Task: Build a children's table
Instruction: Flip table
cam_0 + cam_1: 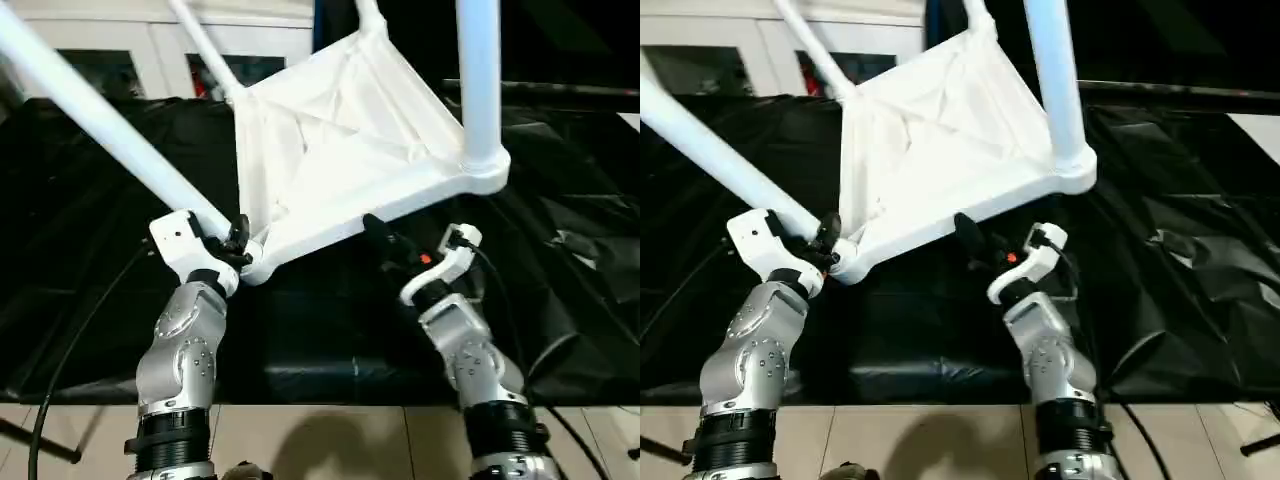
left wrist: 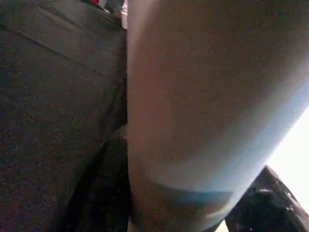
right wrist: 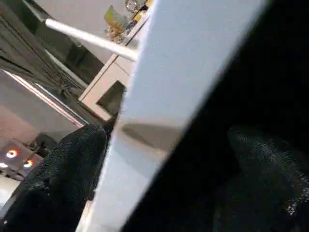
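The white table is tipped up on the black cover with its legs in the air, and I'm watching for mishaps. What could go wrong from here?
1. The table top is tilted with its near edge held up off the cover, steadied by the left gripper, whose jaws are closed on the leg near its socket. If that hold slips, the table could tip over.
2. The right gripper sits open just under the near rim; a sagging top could press on it.
3. The black cover is wrinkled, so the table might slide.
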Available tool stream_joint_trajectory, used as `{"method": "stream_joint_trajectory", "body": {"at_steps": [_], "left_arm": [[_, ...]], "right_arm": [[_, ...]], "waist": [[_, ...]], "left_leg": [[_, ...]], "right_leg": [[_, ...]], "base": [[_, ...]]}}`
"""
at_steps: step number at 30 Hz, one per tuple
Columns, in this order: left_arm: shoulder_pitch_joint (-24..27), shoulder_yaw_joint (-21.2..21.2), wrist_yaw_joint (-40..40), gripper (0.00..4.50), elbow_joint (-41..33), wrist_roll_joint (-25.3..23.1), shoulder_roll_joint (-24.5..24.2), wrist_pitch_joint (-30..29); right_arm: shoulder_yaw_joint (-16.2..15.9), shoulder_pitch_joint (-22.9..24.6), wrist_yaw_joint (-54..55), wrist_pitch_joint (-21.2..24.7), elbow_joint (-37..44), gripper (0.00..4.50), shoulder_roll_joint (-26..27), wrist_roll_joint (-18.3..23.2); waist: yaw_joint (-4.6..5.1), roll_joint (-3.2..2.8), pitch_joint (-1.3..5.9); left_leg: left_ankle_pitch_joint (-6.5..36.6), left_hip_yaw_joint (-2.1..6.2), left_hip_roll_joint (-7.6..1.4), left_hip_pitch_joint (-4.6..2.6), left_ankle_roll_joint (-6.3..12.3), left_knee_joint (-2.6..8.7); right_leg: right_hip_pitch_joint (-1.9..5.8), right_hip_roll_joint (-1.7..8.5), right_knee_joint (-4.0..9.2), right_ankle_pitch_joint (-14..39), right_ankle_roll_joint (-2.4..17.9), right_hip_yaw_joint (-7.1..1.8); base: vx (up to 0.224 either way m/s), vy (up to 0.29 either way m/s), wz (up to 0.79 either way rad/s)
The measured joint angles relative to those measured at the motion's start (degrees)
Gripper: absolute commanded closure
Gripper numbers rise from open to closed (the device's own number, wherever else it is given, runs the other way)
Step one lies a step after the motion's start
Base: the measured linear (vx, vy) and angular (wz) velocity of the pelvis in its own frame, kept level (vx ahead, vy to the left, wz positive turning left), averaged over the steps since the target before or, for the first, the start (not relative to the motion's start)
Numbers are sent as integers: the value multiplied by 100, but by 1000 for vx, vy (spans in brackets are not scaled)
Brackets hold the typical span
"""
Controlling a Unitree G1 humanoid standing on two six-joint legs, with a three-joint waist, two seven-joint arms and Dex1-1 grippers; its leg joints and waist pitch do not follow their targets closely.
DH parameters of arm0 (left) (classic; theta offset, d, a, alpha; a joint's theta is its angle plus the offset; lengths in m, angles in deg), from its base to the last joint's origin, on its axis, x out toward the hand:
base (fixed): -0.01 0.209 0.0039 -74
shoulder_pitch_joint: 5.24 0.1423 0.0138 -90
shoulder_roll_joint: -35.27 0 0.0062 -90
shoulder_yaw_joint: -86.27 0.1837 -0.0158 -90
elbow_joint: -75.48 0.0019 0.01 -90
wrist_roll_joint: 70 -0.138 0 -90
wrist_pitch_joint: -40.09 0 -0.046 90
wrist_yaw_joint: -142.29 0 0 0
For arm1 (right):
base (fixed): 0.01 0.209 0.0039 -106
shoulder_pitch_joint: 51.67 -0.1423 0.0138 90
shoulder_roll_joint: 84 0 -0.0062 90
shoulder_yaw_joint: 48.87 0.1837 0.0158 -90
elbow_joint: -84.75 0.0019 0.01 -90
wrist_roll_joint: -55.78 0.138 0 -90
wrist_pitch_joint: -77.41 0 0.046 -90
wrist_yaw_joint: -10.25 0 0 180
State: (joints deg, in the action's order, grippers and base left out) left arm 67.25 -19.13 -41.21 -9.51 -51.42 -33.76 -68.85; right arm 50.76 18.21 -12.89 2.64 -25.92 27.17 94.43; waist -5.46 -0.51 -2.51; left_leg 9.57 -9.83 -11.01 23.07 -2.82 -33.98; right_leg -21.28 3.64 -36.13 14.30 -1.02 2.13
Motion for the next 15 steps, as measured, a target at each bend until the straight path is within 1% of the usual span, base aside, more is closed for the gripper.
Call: {"method": "stream_joint_trajectory", "body": {"at_steps": [3, 6, 9, 10, 12, 15], "left_arm": [[18, 4, 0, 244, -16, -3, -2, -6], [53, 24, -7, 244, -67, -3, -1, -34], [113, 53, -19, 244, -147, -3, -2, -76], [151, 60, -25, 244, -195, -3, -1, -93], [202, 76, -53, 244, -267, -3, 2, -118], [265, 119, -95, 244, -388, -3, -8, -171]], "right_arm": [[7, -28, -132, 50, -29, 0, 29, 30], [106, -203, -265, 61, -210, 0, 66, 122], [219, -558, -182, 7, -531, 0, 111, 132], [328, -801, -42, -92, -856, 0, 143, 114], [389, -1124, 86, -210, -1246, 0, 150, 82], [469, -1454, 142, -341, -1675, 0, 171, 21]], "waist": [[-8, 0, 0], [-2, 0, 0], [7, 1, 0], [17, 9, -5], [14, 18, -9], [2, 53, -19]], "left_leg": [[-3, -2, 1, 0, 4, 0], [-7, -3, 1, -1, 8, 0], [-10, -4, 1, -2, 8, 0], [-13, -6, 1, -1, 8, 0], [-14, -6, 1, -1, 8, 0], [-14, -8, -1, 2, 9, 2]], "right_leg": [[1, 3, 0, -3, -2, 0], [0, 4, -1, -7, 0, 0], [1, 4, -3, -9, 2, 2], [-2, 5, -7, -10, 4, 0], [-3, 6, -8, -10, 4, 2], [-5, 6, -8, -9, 4, 4]], "base": [[0, 0, 0], [0, 0, 0], [0, 0, 0], [0, 0, 0], [0, 0, 0], [0, 0, 0]]}}
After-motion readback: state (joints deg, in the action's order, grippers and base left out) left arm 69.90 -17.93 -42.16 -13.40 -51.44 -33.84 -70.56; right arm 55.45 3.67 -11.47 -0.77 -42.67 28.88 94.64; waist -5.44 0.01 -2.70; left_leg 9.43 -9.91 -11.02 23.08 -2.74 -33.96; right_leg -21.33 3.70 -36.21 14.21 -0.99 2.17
